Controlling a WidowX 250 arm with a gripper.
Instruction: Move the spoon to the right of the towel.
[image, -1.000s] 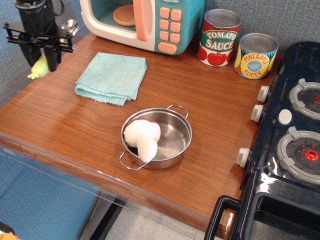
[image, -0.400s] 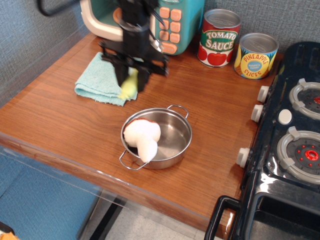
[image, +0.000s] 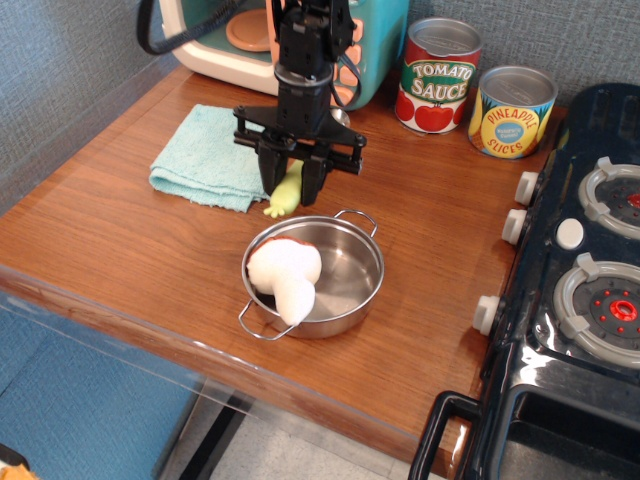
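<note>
Now gripper (image: 293, 184) hanging over desk (image: 120, 240), jaws clamping spoon (image: 284, 193); yellow-green handle pointing down, tip just off towel (image: 215, 155) at its 4 o'clock, pot (image: 314, 276) below.

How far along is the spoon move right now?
Pickup looks done: the gripper is shut on the spoon, its yellow-green handle poking out below the jaws. It hangs just off the towel's right edge, close above the table. Left: lower it, open the jaws, and pull away.
</note>
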